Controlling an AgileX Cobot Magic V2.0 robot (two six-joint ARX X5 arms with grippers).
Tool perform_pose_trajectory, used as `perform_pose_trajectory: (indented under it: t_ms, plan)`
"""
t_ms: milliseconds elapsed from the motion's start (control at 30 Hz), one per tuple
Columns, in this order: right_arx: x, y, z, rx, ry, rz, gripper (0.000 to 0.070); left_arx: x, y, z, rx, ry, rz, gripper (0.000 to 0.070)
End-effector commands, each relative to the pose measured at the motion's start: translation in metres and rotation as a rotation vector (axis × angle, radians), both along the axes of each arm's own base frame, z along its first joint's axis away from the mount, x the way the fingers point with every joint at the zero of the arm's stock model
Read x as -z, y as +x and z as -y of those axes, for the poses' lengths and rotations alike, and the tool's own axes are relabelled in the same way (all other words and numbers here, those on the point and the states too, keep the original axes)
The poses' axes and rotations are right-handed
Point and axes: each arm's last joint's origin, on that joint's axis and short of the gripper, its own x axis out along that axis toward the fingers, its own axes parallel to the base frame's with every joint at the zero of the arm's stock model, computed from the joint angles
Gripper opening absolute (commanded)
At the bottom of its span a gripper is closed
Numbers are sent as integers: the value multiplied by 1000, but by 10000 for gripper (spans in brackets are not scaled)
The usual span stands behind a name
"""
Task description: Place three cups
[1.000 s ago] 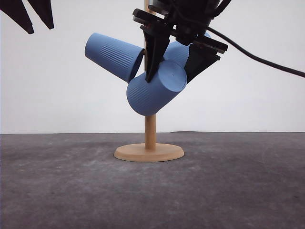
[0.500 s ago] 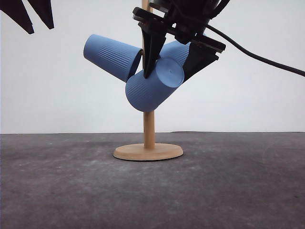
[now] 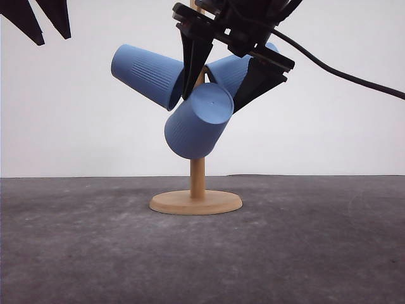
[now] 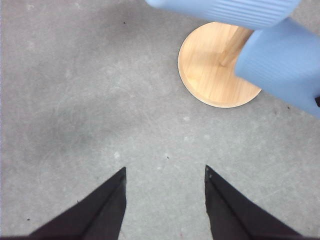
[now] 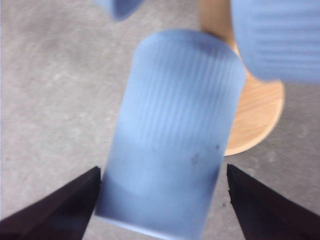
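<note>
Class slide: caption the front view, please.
Right gripper open around the front cup, one of three on a wooden stand.

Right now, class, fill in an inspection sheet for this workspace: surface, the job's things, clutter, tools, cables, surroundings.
Surface: dark grey matte table, faint scuffs.
Job's things: three blue cups on a wooden stand; left cup tilted on its peg; rear cup partly hidden; front cup tilted, flat base up, between the right tool's fingers.
Clutter: nothing seen.
Tools: left tool open, empty, above bare table; right tool open, fingers either side of the front cup, gaps visible in the right wrist view.
Cables: one black cable running from the right arm.
Surroundings: plain white wall.
</note>
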Motion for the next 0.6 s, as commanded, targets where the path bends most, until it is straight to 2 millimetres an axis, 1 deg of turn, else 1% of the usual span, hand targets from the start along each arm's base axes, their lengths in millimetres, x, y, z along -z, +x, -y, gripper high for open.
perform_pose_trajectory:
  t_ms: [0, 67, 267, 467, 533, 567]
  plan:
    - [-1, 1, -4, -10, -4, 7, 518, -4, 3, 2, 5, -1, 14, 284]
    - [-1, 1, -4, -10, -4, 7, 522, -4, 3, 2, 5, -1, 15, 284]
    - [-5, -1, -3, -16, 6, 16, 627, -4, 3, 2, 5, -1, 12, 284]
    - [-27, -13, 6, -45, 42, 67, 635, -2, 1, 1, 5, 8, -14, 284]
    - [-34, -19, 10, -58, 56, 73, 659, -1, 0, 1, 5, 12, -24, 284]
    - [-38, -22, 13, -60, 57, 76, 691, -1, 0, 1, 5, 14, -30, 284]
